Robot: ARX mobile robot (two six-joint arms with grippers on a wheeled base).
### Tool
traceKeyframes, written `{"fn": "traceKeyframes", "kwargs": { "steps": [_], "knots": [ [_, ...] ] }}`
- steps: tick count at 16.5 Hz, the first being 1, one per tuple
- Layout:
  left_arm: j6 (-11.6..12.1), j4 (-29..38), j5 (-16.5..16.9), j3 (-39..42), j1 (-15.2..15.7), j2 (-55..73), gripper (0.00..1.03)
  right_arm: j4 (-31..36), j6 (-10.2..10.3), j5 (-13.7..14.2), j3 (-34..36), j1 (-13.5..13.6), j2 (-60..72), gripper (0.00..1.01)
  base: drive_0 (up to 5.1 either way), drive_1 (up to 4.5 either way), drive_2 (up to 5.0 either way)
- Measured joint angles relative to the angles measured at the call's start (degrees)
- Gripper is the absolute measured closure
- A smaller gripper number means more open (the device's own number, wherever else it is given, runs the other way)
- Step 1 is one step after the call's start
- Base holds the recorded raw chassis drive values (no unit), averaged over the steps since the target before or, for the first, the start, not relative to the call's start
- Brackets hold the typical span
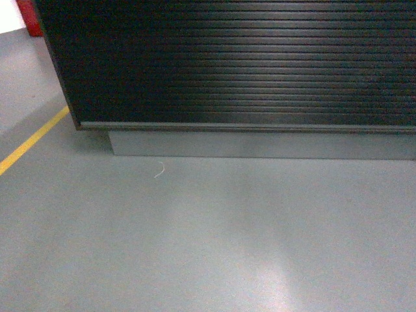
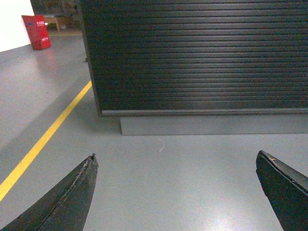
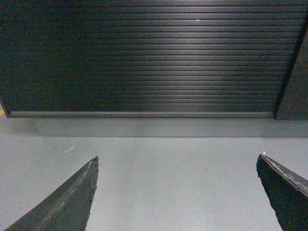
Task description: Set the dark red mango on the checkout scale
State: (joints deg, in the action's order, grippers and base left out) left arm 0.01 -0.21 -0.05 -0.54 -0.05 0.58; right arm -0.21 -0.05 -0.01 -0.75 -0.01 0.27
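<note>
Black left claw (image 2: 175, 192) and right claw (image 3: 177, 192) gape wide, holding nothing.

Only the fingers of the two grippers are seen, each pair in its own wrist view below the ribbed checkout (image 2: 202, 57) front. The left gripper (image 2: 175, 192) is formed of two black, tapering, pointed fingers (image 2: 67, 202) with worn, scuffed edges. The right gripper (image 3: 175, 192) is built alike, its fingers (image 3: 67, 202) dull black and pale-scratched.

Left gripper (image 2: 175, 161) spread wide, empty; right gripper (image 3: 177, 161) likewise.
</note>
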Motion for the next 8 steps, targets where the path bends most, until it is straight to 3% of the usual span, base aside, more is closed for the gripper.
{"fn": "traceKeyframes", "kwargs": {
  "steps": [8],
  "knots": [
    [0.0, 0.0, 0.1, 0.0, 0.0, 0.0, 0.05, 0.0, 0.0, 0.0, 0.0, 0.0, 0.0, 0.03, 0.1, 4.39, -4.2]
  ]
}}
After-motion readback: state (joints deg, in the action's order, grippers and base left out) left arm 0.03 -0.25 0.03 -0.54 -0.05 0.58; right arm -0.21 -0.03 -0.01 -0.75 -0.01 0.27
